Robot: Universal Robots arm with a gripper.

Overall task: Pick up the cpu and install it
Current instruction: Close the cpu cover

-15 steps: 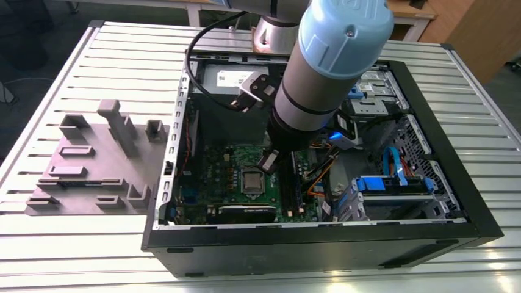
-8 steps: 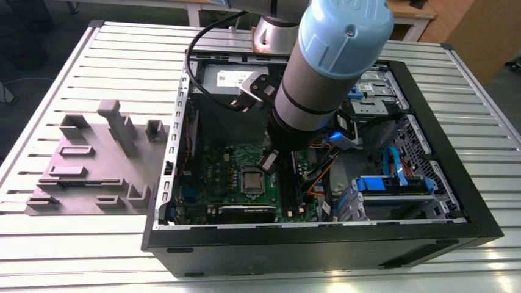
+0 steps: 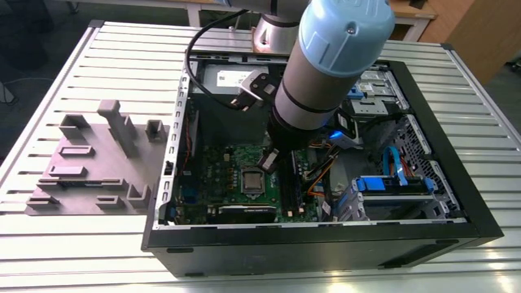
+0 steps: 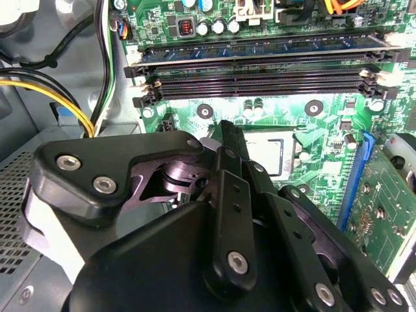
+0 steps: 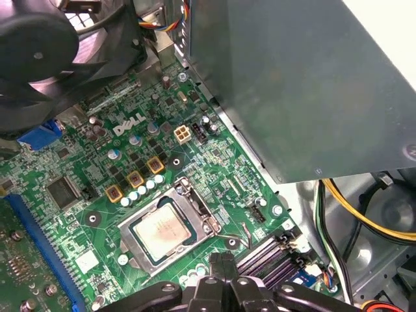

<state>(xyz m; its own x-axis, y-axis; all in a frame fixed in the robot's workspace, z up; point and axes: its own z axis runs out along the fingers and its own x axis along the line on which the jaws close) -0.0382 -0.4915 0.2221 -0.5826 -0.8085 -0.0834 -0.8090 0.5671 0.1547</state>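
The cpu (image 5: 162, 229) is a pale silver square lying flat inside the metal socket frame (image 5: 195, 203) on the green motherboard (image 5: 97, 169). In the exterior view the cpu (image 3: 252, 181) sits mid-board inside the open computer case (image 3: 326, 235). My gripper (image 5: 221, 261) hovers just above the board beside the socket, apart from the chip, its black fingers pressed together with nothing between them. The second wrist view has the gripper (image 4: 227, 133) in front of the cpu (image 4: 268, 151), hiding part of it. In the exterior view the gripper (image 3: 269, 162) hangs just over the socket's far edge.
Black memory slots (image 4: 260, 81) run close by the fingertips. A big grey power supply box (image 5: 292, 84) and a black fan (image 5: 39, 45) flank the socket. Yellow and black cables (image 5: 364, 214) lie near the case wall. A grey fixture block (image 3: 89, 159) stands on the slatted table at the exterior view's left.
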